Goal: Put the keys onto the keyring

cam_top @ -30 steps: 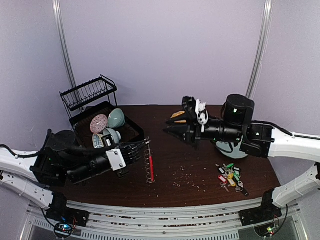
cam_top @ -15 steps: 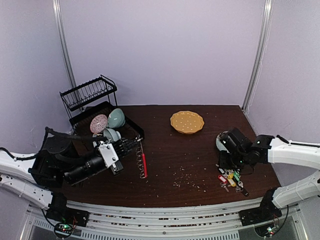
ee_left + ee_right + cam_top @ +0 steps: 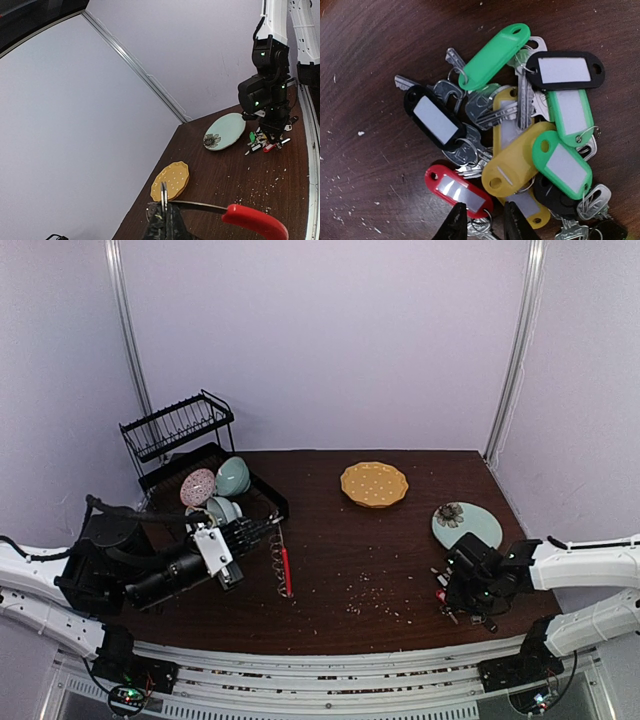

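The keys (image 3: 520, 130) lie in a heap on the dark table, silver blades tangled under green, yellow, black and red tags. My right gripper (image 3: 485, 222) hangs open just above them, its fingertips straddling the ring end of the red tag (image 3: 456, 189) without clamping it. From above, this gripper (image 3: 455, 592) covers most of the heap at the table's right. The keyring (image 3: 286, 570) hangs upright at centre left, red arc and small silver loops showing. My left gripper (image 3: 270, 530) is shut on its upper part. In the left wrist view the keyring's (image 3: 255, 222) thin band runs out of the closed fingers.
A yellow dotted plate (image 3: 374, 483) sits at the back centre. A teal flowered plate (image 3: 466, 525) lies just behind the keys. A black dish rack (image 3: 195, 465) with bowls stands at the back left. Pale crumbs (image 3: 370, 590) are scattered over the middle.
My right arm has swung from high over the table's middle down onto the key heap at the right, its jaws narrowing. My left gripper has drawn the keyring slightly left.
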